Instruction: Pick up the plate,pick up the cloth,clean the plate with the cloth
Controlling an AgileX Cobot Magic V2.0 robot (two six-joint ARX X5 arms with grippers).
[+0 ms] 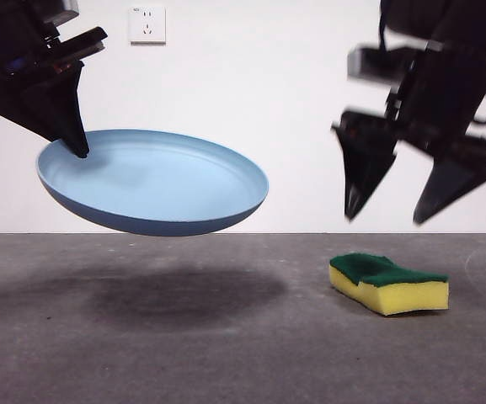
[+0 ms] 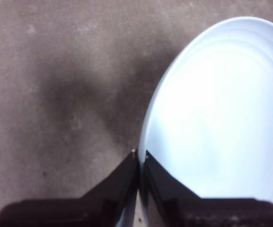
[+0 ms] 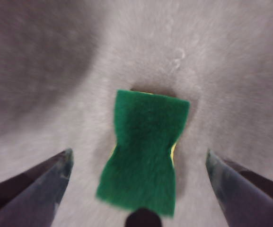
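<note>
Progress check, stage 1 of 3 looks complete. Wide, shallow, round light-blue plastic plate is lifted well clear of the grey bench, tilted, its shadow lying on the surface below. Left gripper has its fingers pinched narrow on the plate rim; front view confirms the grip at the rim's far side from the sponge.

Stage 2 (pick up cloth) not yet done. No actual cloth seen; the item matching it is a small rectangular wavy-edged sponge block, yellow foam w/ dark green scouring layer, resting flat on the bench, green side up, untouched. Right gripper hangs directly above it, fingers spread wide, one to each side of the block per right wrist view, tips apart from it, no contact. Wrist pic is blurred, so finer alignment can't be judged.

Stage 3 (cleaning) not begun; sponge and plate are well apart.

Count:
- plates: 1
- sponges: 1
- grippers: 2, both in use
- other: 1 white wall socket behind, not relevant.

Judgement: approx. one third done; grasp of sponge is the next req'd step.
</note>
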